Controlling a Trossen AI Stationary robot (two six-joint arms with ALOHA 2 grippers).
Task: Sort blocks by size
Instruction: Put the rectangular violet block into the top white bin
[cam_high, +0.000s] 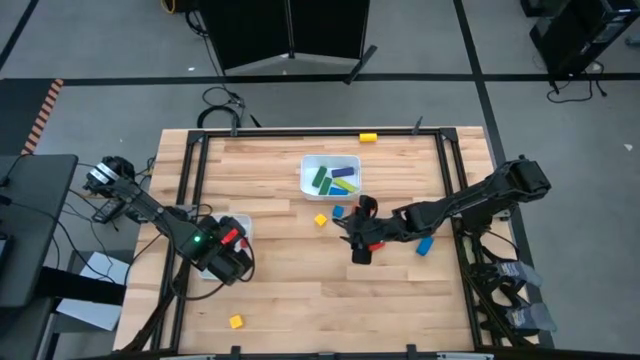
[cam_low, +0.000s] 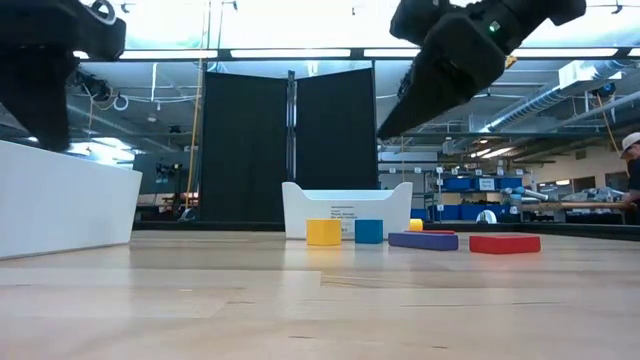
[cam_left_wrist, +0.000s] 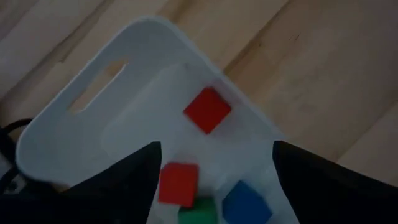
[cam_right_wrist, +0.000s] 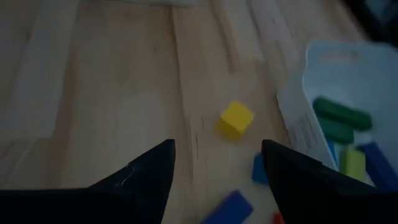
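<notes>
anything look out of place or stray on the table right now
One yellow block sits alone at the table's far edge, beyond the tray of long bars, away from the loose blocks in the middle. Another yellow block lies alone near the front edge. Nothing looks spilled or damaged.

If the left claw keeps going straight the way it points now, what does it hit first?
Probably the small cubes in the white tray: the open left claw aims into it, nearest the red cube between its fingers. Depth is unclear.

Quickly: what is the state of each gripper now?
Left gripper: jaws open, holding nothing, above the white tray.
Right gripper: jaws open, holding nothing, above the table.
</notes>
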